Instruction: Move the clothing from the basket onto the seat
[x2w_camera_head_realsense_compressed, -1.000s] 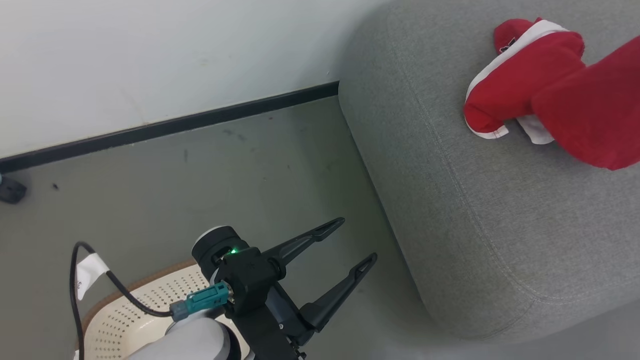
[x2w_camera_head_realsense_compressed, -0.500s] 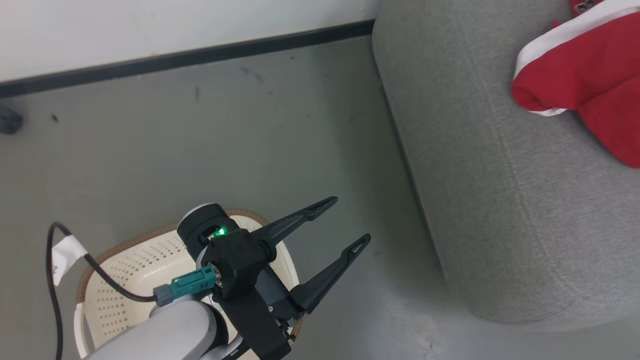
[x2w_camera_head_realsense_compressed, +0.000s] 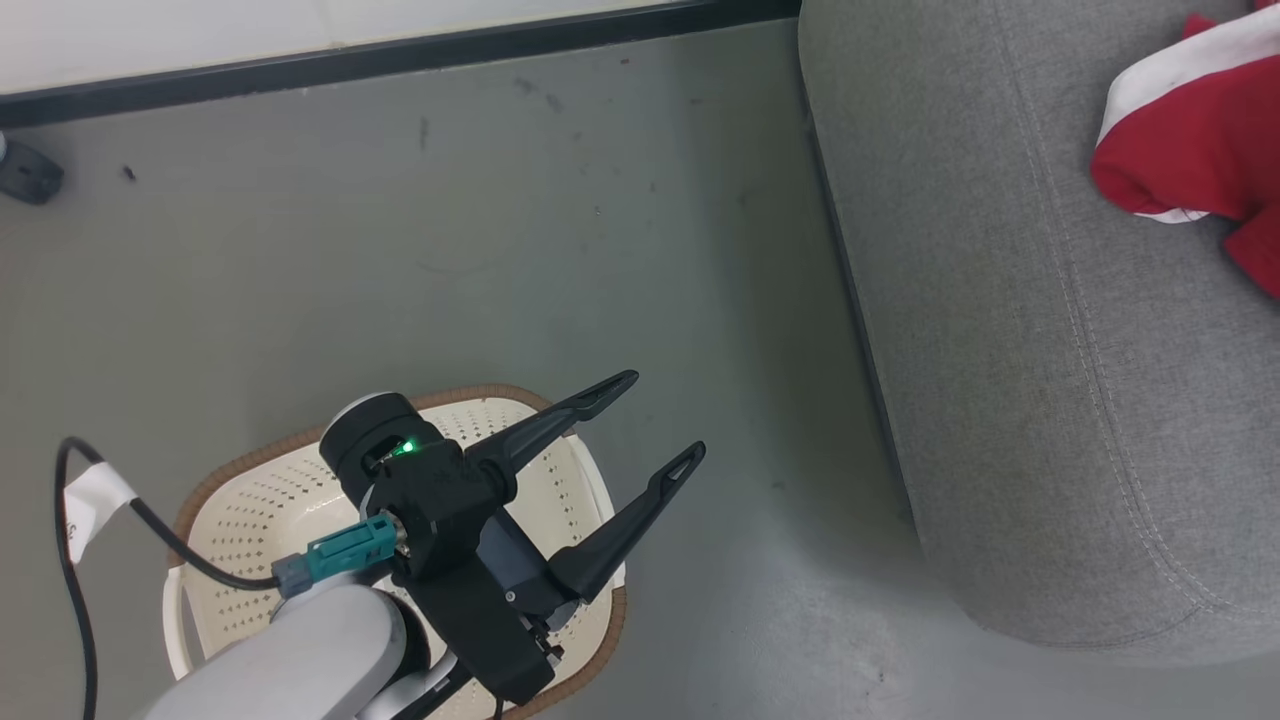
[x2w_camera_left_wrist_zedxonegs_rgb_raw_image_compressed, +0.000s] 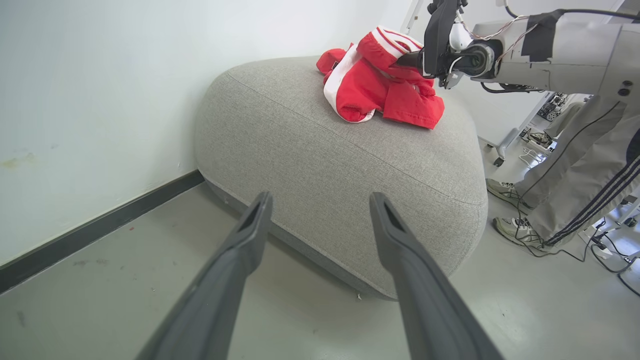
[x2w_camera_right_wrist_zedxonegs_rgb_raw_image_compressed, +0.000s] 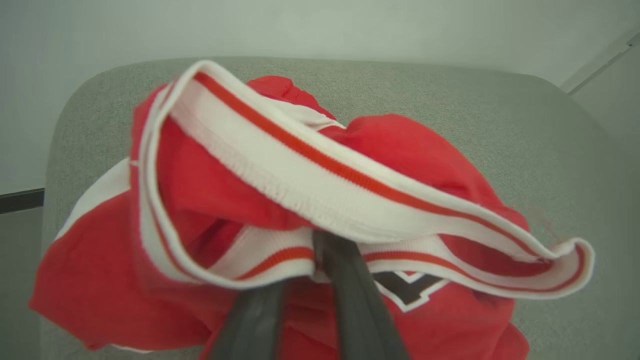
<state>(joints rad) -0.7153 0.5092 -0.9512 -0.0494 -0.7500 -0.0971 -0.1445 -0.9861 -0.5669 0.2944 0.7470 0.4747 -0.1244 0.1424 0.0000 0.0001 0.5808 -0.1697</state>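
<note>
Noting clothing (x2w_camera_left_wrist_zedxonegs_rgb_raw_image_compressed: 380, 90) heaped on seat (x2w_camera_left_wrist_zedxonegs_rgb_raw_image_compressed: 325, 165), upper centre of left wrist view. Finding right claw (x2w_camera_right_wrist_zedxonegs_rgb_raw_image_compressed: 297, 265) pinching white waistband (x2w_camera_right_wrist_zedxonegs_rgb_raw_image_compressed: 320, 185) there, left claw (x2w_camera_head_realsense_compressed: 662, 414) gaping wide over basket (x2w_camera_head_realsense_compressed: 250, 510), lower left of head view. Judging fabric light, limp, slippery; advising hold on thick waistband.

A test lab — bare grey floor (x2w_camera_head_realsense_compressed: 400, 250), trailing cables (x2w_camera_left_wrist_zedxonegs_rgb_raw_image_compressed: 605, 260)

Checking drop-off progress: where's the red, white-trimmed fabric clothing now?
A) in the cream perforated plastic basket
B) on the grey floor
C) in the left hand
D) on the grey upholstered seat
D: the red, white-trimmed fabric clothing lies bunched on top of the grey upholstered seat, with its waistband raised at the right hand.
</note>
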